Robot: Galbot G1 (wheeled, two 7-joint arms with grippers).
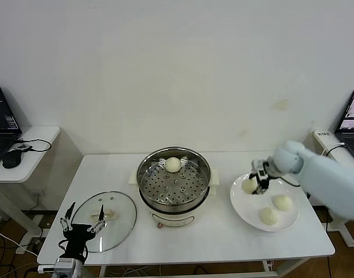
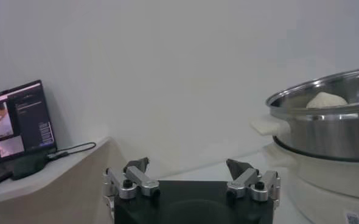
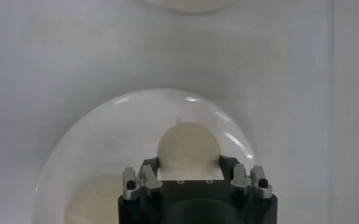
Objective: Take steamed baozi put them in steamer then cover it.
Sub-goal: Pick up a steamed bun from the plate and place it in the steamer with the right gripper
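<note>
While the right gripper [image 1: 258, 184] looked closed on a bun [image 3: 187, 149], you needed a gentle side grip; soft dough dents.

Head cam: high, looks fwd and down over whole bench [image 1: 182, 243], wall behind. Left wrist cam: low, near bench level, faces sideways past own gripper [image 2: 191, 173] toward steamer [image 2: 325, 122] close by. Right wrist cam: straight down, v. close over plate [image 3: 94, 140]. Steamer [image 1: 173, 179] shared w/ head view; plate [image 1: 246, 205] at 4 o'clock of it.
</note>
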